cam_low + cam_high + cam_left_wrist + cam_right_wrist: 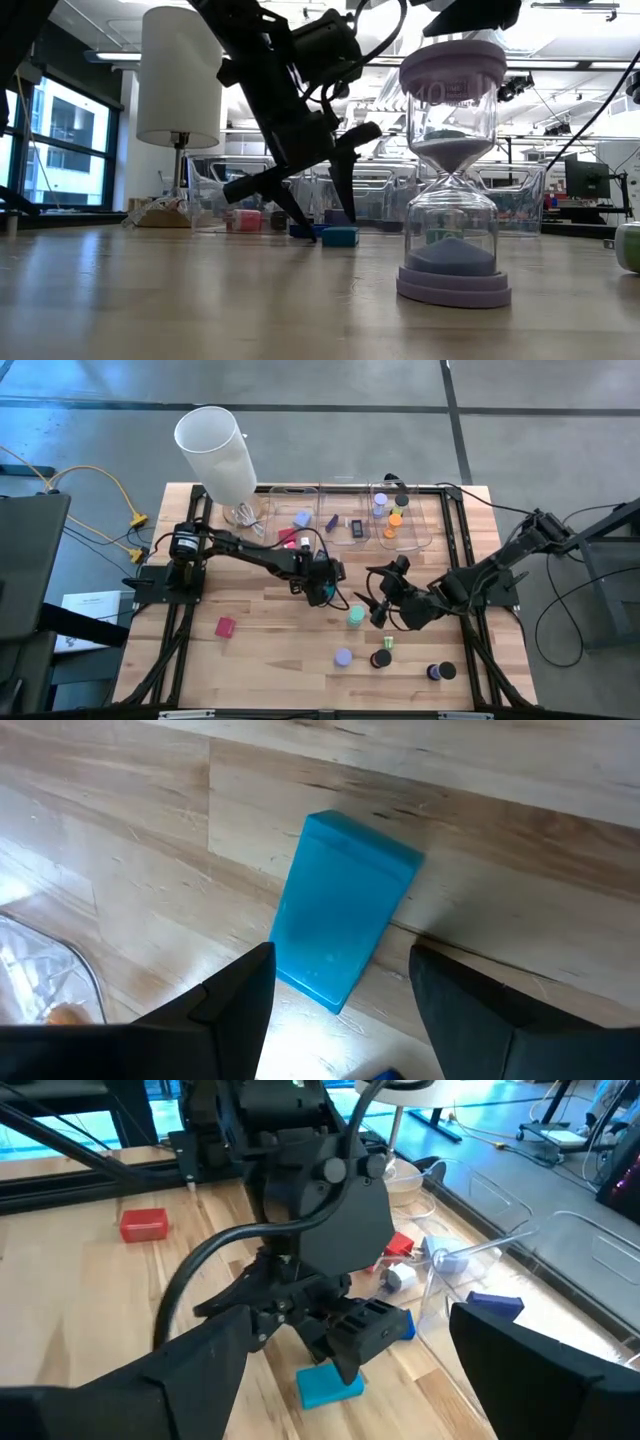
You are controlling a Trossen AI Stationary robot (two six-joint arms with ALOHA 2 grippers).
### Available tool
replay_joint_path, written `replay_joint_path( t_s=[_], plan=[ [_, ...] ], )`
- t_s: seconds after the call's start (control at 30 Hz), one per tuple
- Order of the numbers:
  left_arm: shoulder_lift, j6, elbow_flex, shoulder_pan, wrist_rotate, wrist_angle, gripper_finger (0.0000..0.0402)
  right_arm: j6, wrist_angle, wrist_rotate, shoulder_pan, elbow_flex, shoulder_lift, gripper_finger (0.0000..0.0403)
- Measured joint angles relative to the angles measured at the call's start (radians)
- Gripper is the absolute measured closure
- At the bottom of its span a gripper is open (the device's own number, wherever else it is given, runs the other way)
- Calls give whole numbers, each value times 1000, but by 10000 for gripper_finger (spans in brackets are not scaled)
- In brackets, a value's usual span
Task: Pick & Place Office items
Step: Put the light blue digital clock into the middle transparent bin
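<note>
A teal flat rectangle [340, 910] lies flat on the wooden table [260, 660] near its middle. My left gripper [342, 952] slants down over it, open, with one finger on each side of the rectangle's near end and a gap on both sides. The right wrist view shows the same rectangle [330, 1385] under that gripper. My right gripper [375, 605] hovers open just right of it, nothing between its fingers. A red block [225, 627], a teal round piece [355, 617] and a lavender sand timer [455, 170] stand on the table.
Three clear bins [350, 525] holding small pieces line the far edge, beside a tall white cylinder [215, 450]. More round pieces [381, 659] [440, 672] stand at the near right. Bare wood lies at the near left around the red block.
</note>
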State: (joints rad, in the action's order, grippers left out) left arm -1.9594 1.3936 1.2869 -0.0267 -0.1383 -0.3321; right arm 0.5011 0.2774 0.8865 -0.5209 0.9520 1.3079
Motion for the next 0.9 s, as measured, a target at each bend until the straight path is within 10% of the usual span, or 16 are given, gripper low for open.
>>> replay_joint_path(
  t_s=[0.9],
  plan=[
    [-2, -104, -1, -31, -145, 21, 175, -53, 2, -7, 40, 0, 0, 71]
  ],
)
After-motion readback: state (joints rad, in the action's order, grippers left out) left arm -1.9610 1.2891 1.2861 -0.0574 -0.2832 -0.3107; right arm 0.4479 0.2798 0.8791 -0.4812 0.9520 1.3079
